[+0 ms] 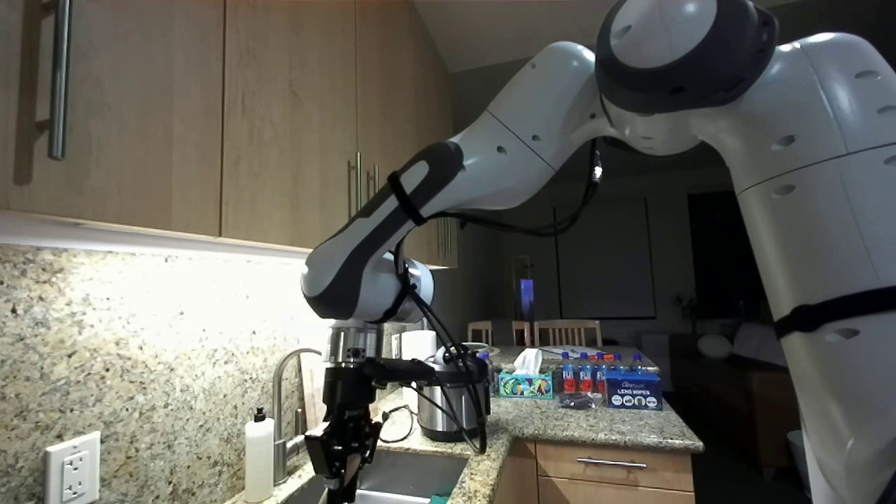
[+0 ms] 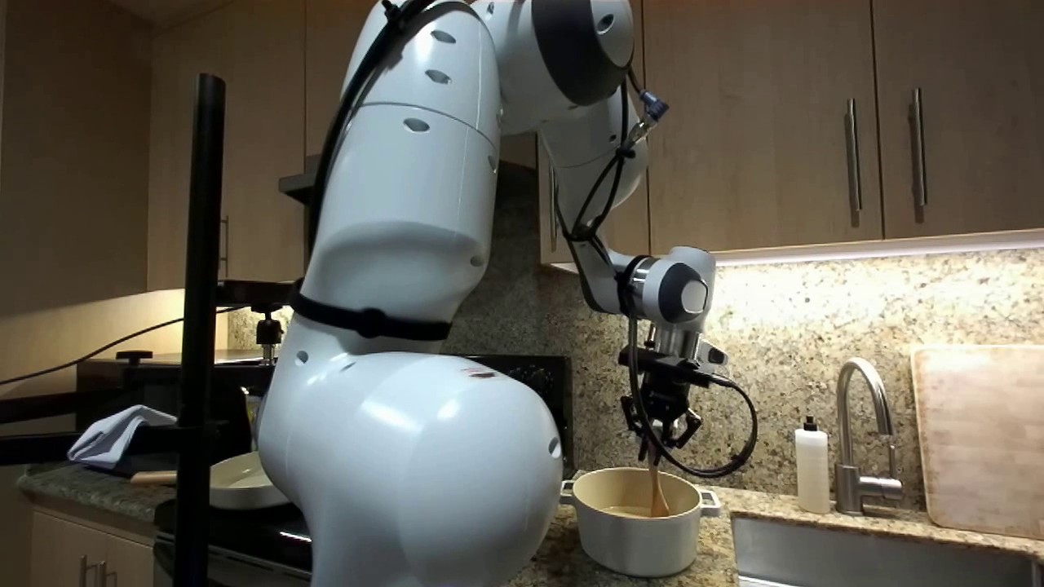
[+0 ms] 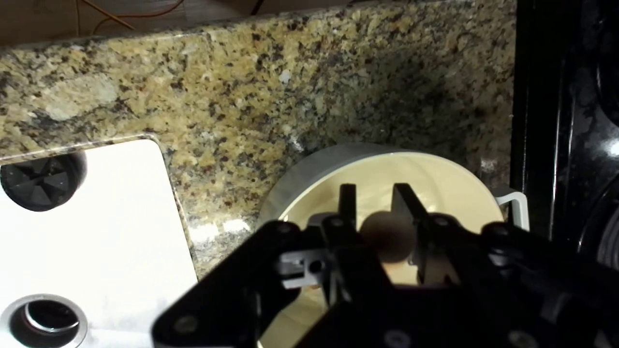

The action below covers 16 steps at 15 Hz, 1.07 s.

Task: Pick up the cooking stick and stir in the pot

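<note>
One cooking stick point(image 2: 656, 492) — wooden, flared end inside pot point(image 2: 632, 542) — gripper point(image 3: 374, 198) clamped on it.

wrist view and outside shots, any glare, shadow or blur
Wrist view: the sink is blown out to white, a shadow darkens the counter beside the pot, and the claw and the end of the cooking stick look blurry. In an exterior view, the backsplash is washed out under the cabinets; in an exterior view, the robot arm catches glossy highlights.

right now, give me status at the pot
Jaws shut on wooden spoon. Spoon's lower end inside white pot. Black cable loop hangs nearby, might snag.
</note>
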Motion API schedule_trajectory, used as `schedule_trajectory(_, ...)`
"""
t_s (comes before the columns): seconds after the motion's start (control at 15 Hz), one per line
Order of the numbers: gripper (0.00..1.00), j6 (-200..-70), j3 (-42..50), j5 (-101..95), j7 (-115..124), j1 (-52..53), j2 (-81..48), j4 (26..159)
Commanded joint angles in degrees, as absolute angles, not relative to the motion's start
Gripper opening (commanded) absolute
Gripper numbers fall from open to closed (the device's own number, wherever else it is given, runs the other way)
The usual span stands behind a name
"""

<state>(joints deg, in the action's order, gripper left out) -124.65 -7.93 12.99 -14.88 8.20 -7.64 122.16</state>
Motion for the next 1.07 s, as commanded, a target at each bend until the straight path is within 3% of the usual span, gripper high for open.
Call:
schedule_trajectory(0.0,0.06,-124.8,-9.1,11.0,-12.3,9.0,-6.5,125.8)
schedule_trajectory(1.0,0.06,-122.0,-13.9,2.2,-12.4,14.4,-10.6,123.0)
